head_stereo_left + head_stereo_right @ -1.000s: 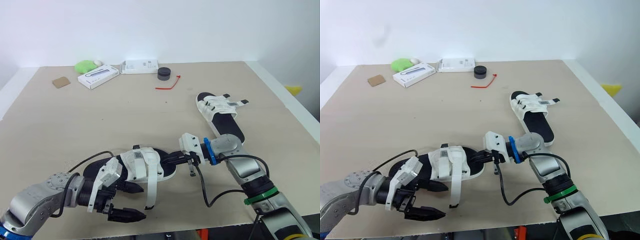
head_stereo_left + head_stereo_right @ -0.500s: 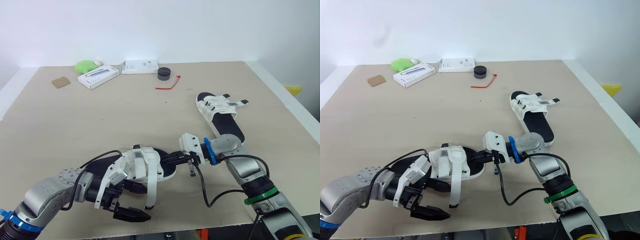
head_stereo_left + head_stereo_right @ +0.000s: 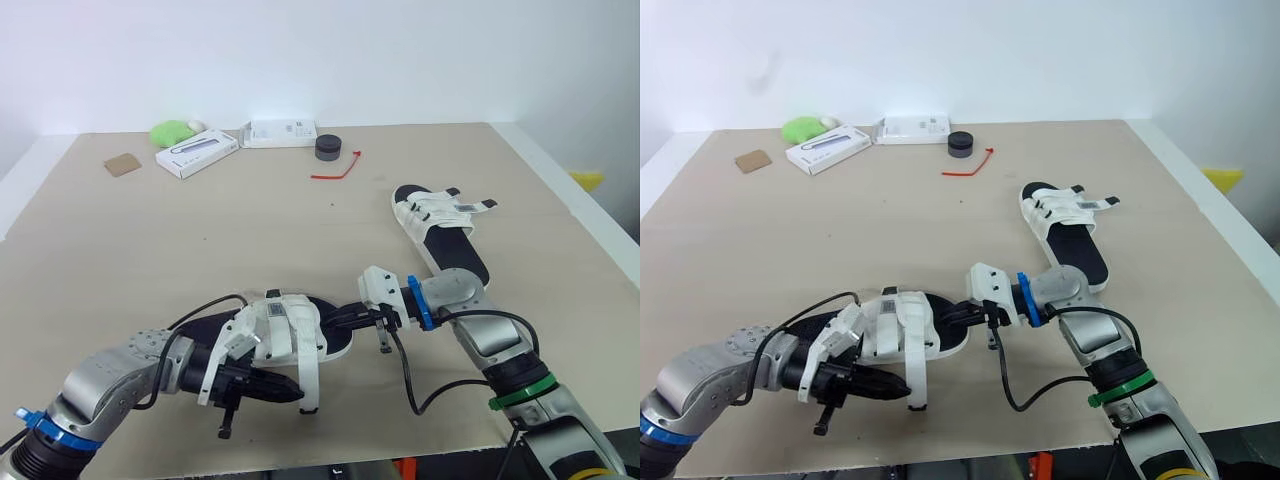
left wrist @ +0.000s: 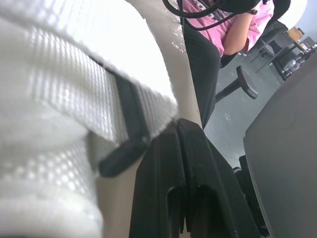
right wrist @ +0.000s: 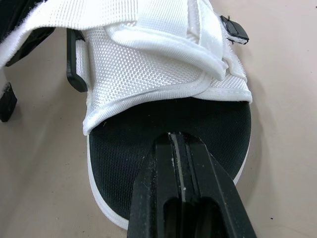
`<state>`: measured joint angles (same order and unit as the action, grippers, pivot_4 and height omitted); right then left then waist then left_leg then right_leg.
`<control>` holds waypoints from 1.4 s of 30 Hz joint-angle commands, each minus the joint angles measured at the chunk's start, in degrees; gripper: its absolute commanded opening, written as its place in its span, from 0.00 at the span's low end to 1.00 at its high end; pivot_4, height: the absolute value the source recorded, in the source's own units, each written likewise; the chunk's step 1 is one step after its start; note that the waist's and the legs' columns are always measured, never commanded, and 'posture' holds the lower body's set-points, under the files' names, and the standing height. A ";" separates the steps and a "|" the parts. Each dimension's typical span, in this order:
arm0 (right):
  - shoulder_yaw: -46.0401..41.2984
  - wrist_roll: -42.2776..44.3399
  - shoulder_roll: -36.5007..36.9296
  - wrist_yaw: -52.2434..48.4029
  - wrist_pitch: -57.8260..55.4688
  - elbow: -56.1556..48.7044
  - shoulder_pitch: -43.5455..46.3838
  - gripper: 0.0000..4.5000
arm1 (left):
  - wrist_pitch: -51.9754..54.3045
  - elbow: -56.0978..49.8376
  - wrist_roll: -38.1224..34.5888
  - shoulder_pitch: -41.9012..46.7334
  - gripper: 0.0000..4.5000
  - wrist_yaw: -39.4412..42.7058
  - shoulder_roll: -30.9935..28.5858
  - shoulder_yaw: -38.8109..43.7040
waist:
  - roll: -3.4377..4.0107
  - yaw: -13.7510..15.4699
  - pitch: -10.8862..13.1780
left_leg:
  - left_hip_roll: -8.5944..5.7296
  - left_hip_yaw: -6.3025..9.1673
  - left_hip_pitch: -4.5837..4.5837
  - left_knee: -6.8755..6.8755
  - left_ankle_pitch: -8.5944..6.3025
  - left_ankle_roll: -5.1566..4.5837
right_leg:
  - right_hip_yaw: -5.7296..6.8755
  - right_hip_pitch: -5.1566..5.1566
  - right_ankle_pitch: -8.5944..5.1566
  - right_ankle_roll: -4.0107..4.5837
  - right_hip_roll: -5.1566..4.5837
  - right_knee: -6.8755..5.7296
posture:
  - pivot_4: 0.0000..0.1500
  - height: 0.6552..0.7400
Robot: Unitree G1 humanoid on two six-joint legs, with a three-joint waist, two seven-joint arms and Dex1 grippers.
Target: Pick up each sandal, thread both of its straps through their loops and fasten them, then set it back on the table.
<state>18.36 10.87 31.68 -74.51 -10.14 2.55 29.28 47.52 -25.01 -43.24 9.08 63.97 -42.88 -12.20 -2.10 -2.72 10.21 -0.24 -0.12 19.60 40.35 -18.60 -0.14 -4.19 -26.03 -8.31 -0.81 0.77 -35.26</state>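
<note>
While the right gripper [image 3: 338,322] rests on the near sandal's [image 3: 285,335] toe, jaws together:
left gripper [image 3: 293,392] jaws together at the loose strap [image 3: 306,375]; the strap label [image 3: 273,311] is unreadable.

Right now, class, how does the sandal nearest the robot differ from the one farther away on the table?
The near sandal lies crosswise, flanked by the left gripper and right gripper; the far sandal lies lengthwise, away from both. The near sandal has a long strap hanging loose over its side; the far sandal's strap ends poke out short. Both have black footbeds and white straps.
</note>
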 commanded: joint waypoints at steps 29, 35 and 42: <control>0.13 -0.05 0.56 -0.74 0.39 -0.82 0.55 0.00 | 14.70 10.60 -16.92 18.68 0.01 -5.14 -1.04 10.74 | 0.00 -0.02 0.01 | -0.07 0.08 -0.02 -0.04 -0.02 -0.03 | 0.05 0.03 -0.05 0.03 0.04 0.02 | 1.00 1.00; -0.15 0.03 0.91 -0.45 0.04 -1.29 0.20 0.00 | 17.00 13.54 -15.69 19.60 0.01 -1.99 0.36 7.52 | 0.00 -0.03 0.00 | -0.08 0.08 -0.02 -0.03 -0.02 -0.03 | 0.03 0.03 -0.04 0.02 0.02 0.02 | 1.00 1.00; -0.33 0.10 1.19 -0.01 -0.28 -1.90 -0.28 0.00 | 19.46 14.15 -15.39 18.82 0.01 -0.96 1.03 6.33 | 0.00 -0.03 0.00 | -0.07 0.09 0.00 -0.03 -0.02 -0.03 | 0.04 0.03 -0.05 0.01 0.02 0.02 | 1.00 1.00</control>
<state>18.57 10.90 32.21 -74.73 -10.15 1.98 29.23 66.38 -9.60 -58.56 27.85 61.95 -41.45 -5.99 -2.10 -2.74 10.21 -0.30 -0.02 19.59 40.32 -18.62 -0.18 -4.15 -26.00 -8.36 -0.80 0.79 -35.24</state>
